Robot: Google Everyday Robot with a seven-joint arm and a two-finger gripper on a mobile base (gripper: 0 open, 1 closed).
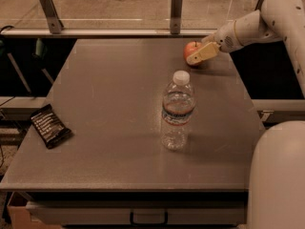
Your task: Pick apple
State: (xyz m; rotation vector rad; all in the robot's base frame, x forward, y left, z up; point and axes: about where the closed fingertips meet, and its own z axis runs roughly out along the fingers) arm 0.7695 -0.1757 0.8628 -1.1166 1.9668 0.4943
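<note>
The apple [190, 47] is small, round and red-orange. It sits on the grey table [119, 94] near its far right corner. My gripper [196, 56] reaches in from the right on a white arm [267, 20]. Its tan tip lies right against the apple's front right side and covers part of it. I cannot tell whether it grips the apple. The apple rests on the table.
A clear water bottle [177, 111] with a white cap stands upright at the table's middle. A dark snack bag [50, 125] lies near the left edge. A rail with metal posts [176, 11] runs behind the table. The robot's white body [279, 175] fills the lower right.
</note>
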